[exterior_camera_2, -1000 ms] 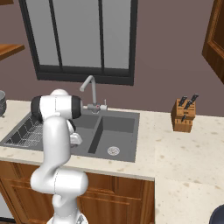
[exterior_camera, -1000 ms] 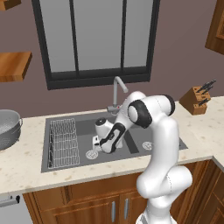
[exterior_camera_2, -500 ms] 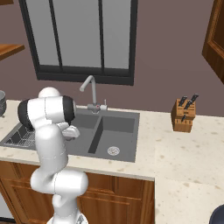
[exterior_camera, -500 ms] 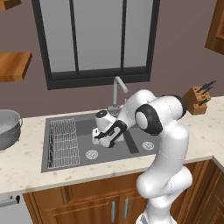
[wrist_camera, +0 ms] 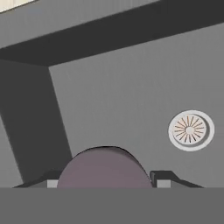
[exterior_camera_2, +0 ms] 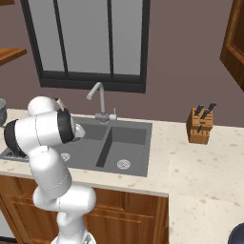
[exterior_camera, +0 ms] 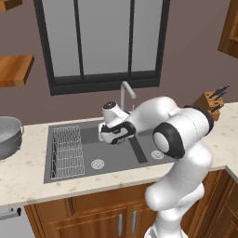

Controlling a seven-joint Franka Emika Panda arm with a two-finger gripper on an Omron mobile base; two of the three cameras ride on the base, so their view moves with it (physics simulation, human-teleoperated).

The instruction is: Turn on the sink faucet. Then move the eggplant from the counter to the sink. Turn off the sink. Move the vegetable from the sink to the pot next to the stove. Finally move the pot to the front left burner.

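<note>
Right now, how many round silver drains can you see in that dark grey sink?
2: one round silver drain in the basin with the wire rack, another in the basin nearer the knife block.

Sink (exterior_camera: pixel 144 155) matt dark grey, silver metal drain (wrist_camera: pixel 191 130); faucet (exterior_camera_2: pixel 98 97) smooth grey metal; counter (exterior_camera: pixel 28 174) speckled pale stone; wooden cabinets (exterior_camera: pixel 88 214) below sink; eggplant (wrist_camera: pixel 105 168) smooth purple.

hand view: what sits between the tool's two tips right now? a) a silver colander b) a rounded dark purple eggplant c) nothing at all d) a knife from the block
b, a rounded purple eggplant fills the gap between the two dark fingertips of the tool, above the grey sink floor with its round drain.
</note>
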